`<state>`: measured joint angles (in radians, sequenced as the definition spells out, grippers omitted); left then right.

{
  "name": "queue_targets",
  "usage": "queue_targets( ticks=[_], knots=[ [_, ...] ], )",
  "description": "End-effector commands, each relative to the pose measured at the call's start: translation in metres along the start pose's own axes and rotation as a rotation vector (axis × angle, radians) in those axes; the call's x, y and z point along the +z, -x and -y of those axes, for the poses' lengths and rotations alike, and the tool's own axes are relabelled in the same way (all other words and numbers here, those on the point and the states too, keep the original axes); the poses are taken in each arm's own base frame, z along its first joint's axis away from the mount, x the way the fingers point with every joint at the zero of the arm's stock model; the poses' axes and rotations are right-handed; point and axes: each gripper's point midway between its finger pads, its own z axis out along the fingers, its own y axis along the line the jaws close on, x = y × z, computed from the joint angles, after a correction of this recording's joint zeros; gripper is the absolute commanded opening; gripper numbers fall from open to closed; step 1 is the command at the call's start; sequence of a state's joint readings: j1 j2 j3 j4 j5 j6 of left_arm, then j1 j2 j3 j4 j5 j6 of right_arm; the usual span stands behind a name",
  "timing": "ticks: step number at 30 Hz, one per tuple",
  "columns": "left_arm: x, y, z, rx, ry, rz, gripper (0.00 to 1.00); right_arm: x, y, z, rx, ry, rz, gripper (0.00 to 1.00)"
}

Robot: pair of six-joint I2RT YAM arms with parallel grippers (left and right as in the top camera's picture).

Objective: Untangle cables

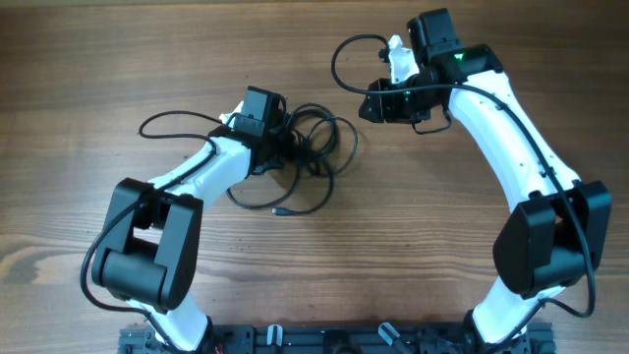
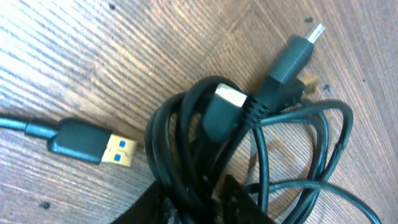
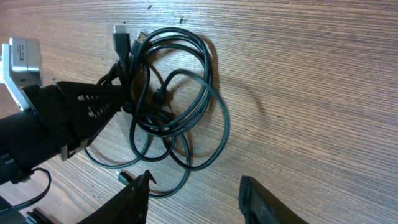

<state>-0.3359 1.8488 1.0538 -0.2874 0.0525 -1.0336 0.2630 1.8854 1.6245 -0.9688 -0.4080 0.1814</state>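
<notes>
Left gripper (image 3: 118,99): jaws nearly closed, clamped on strands at the left edge of the cables (image 1: 310,143). In the left wrist view the bundle runs down between its fingers at the bottom edge.

Right gripper (image 3: 194,182): jaws apart, nothing between them, touching nothing; it hangs over the table (image 1: 393,226), well apart from the bundle.

Cables: one black tangle of overlapping loops lying on the wood near the table's middle, with one strand looping out to the left. The number of separate cords cannot be told.

Plug ends counted in the left wrist view, four:
- blue-tongued flat plug (image 2: 102,148), lying apart
- silver-tipped plug (image 2: 297,53)
- small brass-coloured tip (image 2: 309,81)
- white-faced plug (image 2: 229,98), inside the knot
</notes>
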Motion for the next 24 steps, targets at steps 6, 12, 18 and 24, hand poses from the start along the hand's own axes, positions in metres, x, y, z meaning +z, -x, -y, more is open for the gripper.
queue_targets(
  ticks=[6, 12, 18, 24],
  knots=[
    [0.002, 0.004, 0.005, 0.016, -0.005, 0.027, 0.04, -0.011, 0.0, -0.006, -0.008, 0.014, 0.021, 0.48],
    [-0.041, 0.017, 0.037, 0.113, -0.151, 0.043, 0.04, -0.017, -0.011, -0.058, -0.174, 0.29, -0.014, 0.48],
    [-0.152, 0.01, 0.097, 0.618, -0.465, 0.153, 0.04, -0.029, -0.011, -0.106, -0.293, 0.347, 0.053, 0.47],
    [-0.203, -0.008, 0.112, 0.992, -0.598, 0.251, 0.04, -0.075, -0.001, -0.128, -0.327, 0.374, 0.187, 0.47]
  ],
)
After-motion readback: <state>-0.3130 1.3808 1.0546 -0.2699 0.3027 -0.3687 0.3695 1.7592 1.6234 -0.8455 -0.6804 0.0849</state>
